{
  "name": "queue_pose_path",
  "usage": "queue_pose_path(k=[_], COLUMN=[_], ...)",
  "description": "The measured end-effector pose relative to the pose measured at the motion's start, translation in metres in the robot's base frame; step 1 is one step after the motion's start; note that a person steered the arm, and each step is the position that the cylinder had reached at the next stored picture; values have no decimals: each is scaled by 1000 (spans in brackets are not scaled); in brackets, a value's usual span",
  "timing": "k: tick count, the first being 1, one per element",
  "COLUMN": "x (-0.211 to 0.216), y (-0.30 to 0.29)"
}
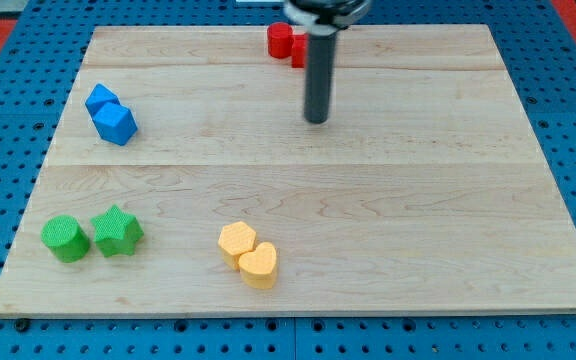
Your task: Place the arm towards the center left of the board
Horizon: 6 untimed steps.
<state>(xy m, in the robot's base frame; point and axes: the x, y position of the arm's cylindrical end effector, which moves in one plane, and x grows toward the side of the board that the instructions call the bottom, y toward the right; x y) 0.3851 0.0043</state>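
yellow blocks point(248, 255) at bottom center; my tip point(316, 121) upper center, no claw, holds nothing; moving left it may hit blue blocks point(111, 114).

Blue pegboard point(8, 120) surrounds wooden board point(368, 220); red patches at top corners.

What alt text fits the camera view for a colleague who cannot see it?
My tip rests on the wooden board right of top centre, below the red blocks. Blue blocks sit at left, green blocks bottom left, yellow blocks bottom centre.
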Motion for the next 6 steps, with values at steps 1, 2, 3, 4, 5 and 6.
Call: queue_pose_path(k=[1, 2, 3, 4, 5, 6], x=[32, 40, 49, 45, 36, 31], y=[-91, -175, -238, -288, -309, -253])
